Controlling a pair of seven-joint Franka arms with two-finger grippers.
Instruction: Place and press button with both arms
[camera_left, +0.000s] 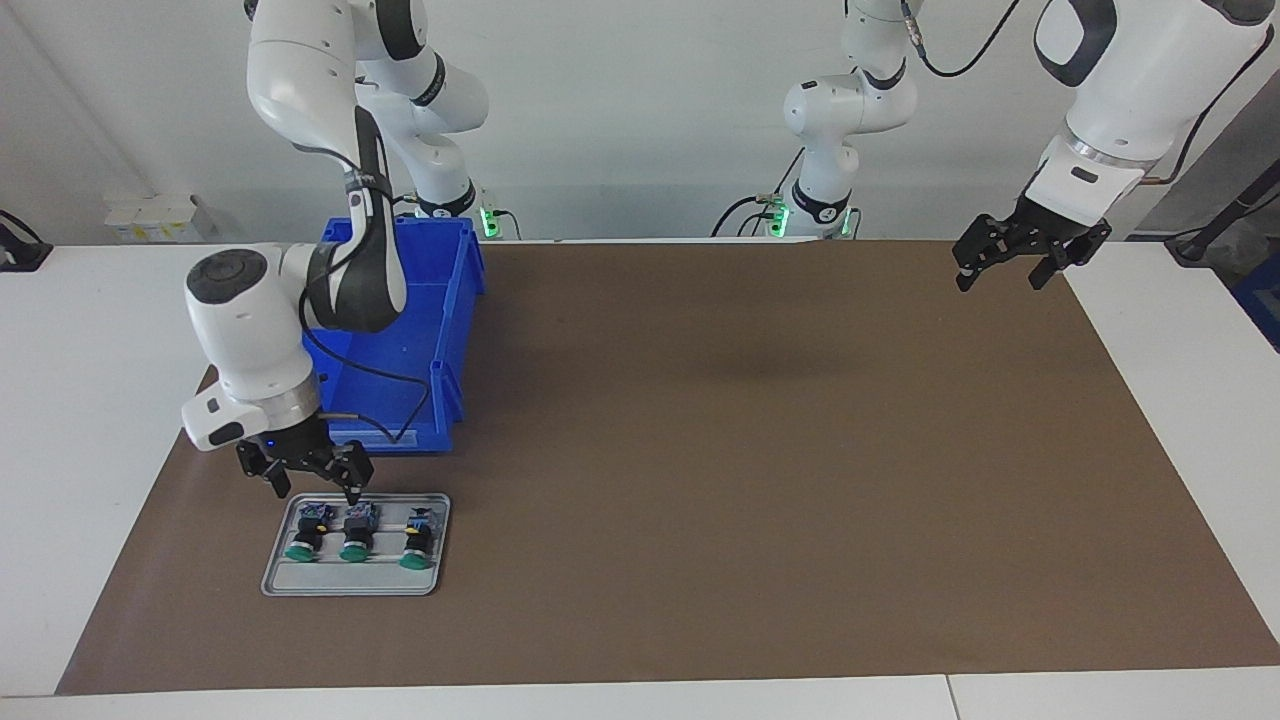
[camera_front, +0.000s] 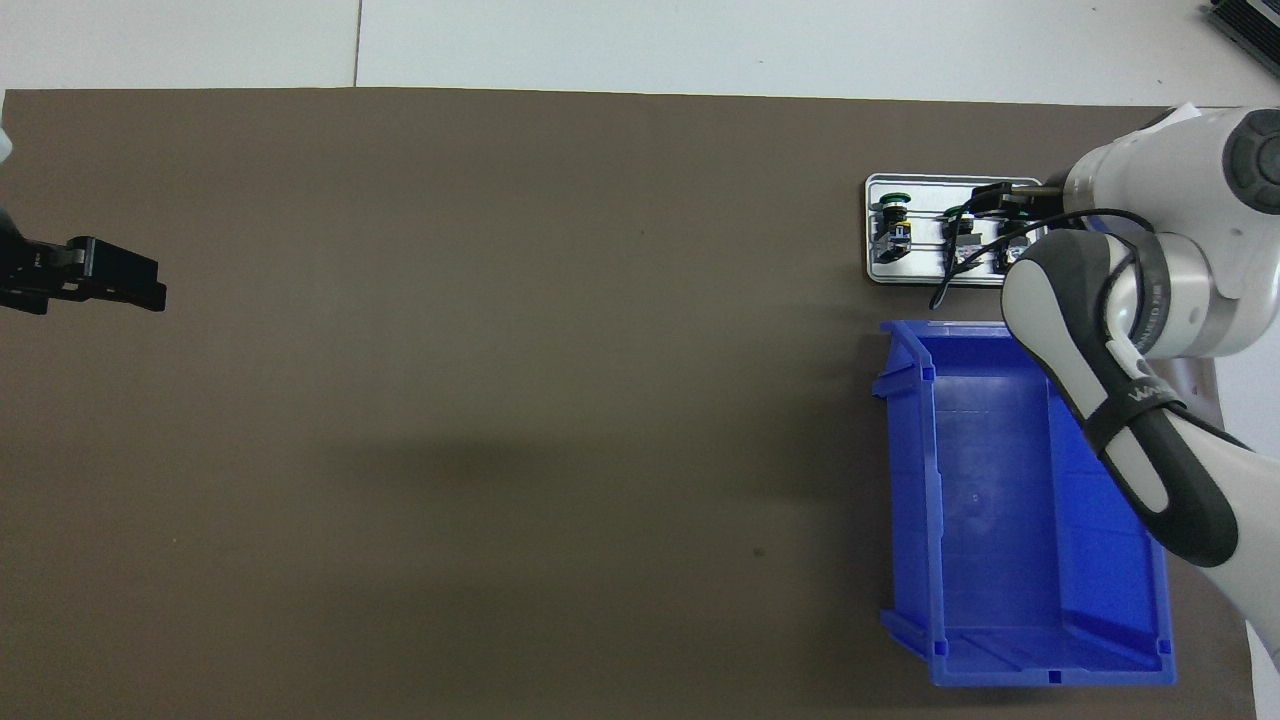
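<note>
Three buttons (camera_left: 358, 532) lay side by side in a grey tray (camera_left: 345, 578), just farther from the robots than the blue bin (camera_left: 440, 300). Each had its long axis toward the robots: green cap at 6 o'clock in the facing view, blue-and-yellow end at 12, black body between. The right gripper (camera_left: 312, 487) hung over them, jaws wide, holding nothing. The left gripper (camera_left: 1003, 268) waited raised over the brown mat (camera_left: 750, 450), spread and empty.

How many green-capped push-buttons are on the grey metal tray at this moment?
3, in one row on the grey metal tray: one green-capped push-button at the right arm's end, one in the middle under the open right gripper, one at the other end. None seems hidden.
</note>
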